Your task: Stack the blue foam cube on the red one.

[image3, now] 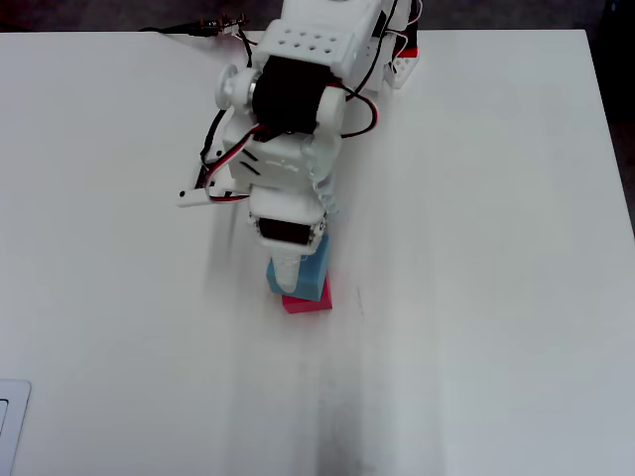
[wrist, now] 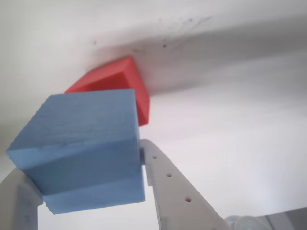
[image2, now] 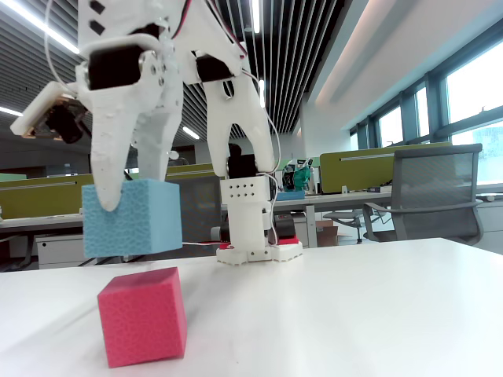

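Note:
My gripper (image2: pixel 134 192) is shut on the blue foam cube (image2: pixel 134 216) and holds it in the air, clear of the white table (image2: pixel 377 314). The pinkish-red cube (image2: pixel 143 326) rests on the table below it, slightly nearer the fixed camera. In the wrist view the blue cube (wrist: pixel 81 148) sits between the white fingers (wrist: pixel 177 191), and the red cube (wrist: pixel 129 81) shows just beyond its top edge. From overhead, the blue cube (image3: pixel 312 280) covers most of the red cube (image3: pixel 308 303), and the gripper (image3: pixel 293 278) hides part of the blue one.
The arm's base (image3: pixel 327 40) with its cables stands at the table's far edge. A pale flat object (image3: pixel 10 416) lies at the lower left corner of the overhead view. An office chair (image2: pixel 436 188) and desks stand beyond the table.

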Action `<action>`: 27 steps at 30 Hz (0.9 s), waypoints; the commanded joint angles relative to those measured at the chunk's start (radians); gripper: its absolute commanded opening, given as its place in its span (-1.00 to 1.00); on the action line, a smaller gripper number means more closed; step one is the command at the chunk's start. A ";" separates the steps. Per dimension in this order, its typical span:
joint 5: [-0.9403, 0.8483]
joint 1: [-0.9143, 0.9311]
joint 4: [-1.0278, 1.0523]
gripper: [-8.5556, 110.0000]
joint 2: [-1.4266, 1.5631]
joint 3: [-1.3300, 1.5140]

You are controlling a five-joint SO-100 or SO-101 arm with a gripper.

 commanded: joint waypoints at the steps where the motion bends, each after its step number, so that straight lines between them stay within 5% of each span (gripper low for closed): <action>1: 0.005 0.002 -0.014 -0.51 -0.002 0.002; 27: 0.005 0.005 -0.014 -0.30 0.028 -0.005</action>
